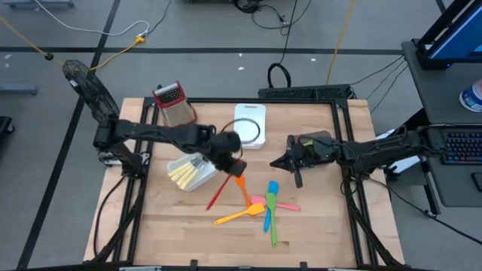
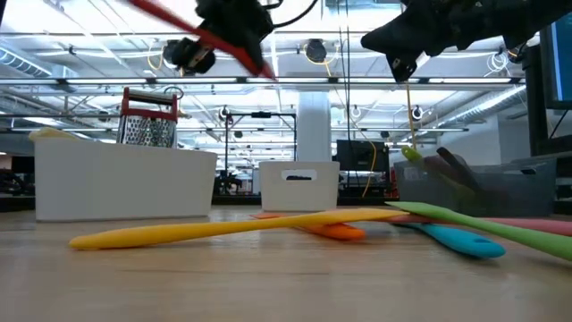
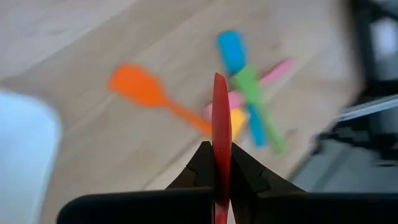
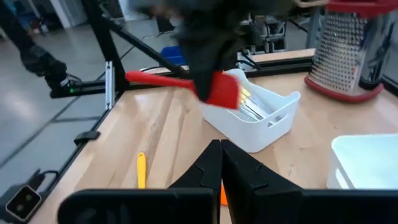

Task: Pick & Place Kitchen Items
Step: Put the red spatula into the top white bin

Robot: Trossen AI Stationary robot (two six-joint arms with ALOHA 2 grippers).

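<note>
My left gripper [image 1: 232,167] hovers just right of a white bin [image 1: 188,172] of cream and yellow utensils, shut on a red spatula [image 1: 216,195]. The right wrist view shows that spatula's blade [image 4: 224,90] over the bin [image 4: 258,121]. On the wood lie an orange spatula [image 1: 241,185], a yellow spoon [image 1: 236,216], a blue utensil [image 1: 269,205], a green one [image 1: 272,223] and a pink one [image 1: 285,204], overlapping in a loose pile. My right gripper [image 1: 285,163] is shut and empty, raised above the table behind the pile. My left gripper pinches the red spatula between its two fingers [image 3: 245,171], on the handle next to the blade [image 3: 221,118]. The fingers come from above, lying across the handle. The spatula is lifted clear of the table, tilted, its long handle [image 4: 155,79] sticking out free.
A metal box grater with a red top [image 1: 172,102] stands at the far left. A second white bin [image 1: 250,124] sits at the far middle. Bare wood lies along the near edge and in the near right corner.
</note>
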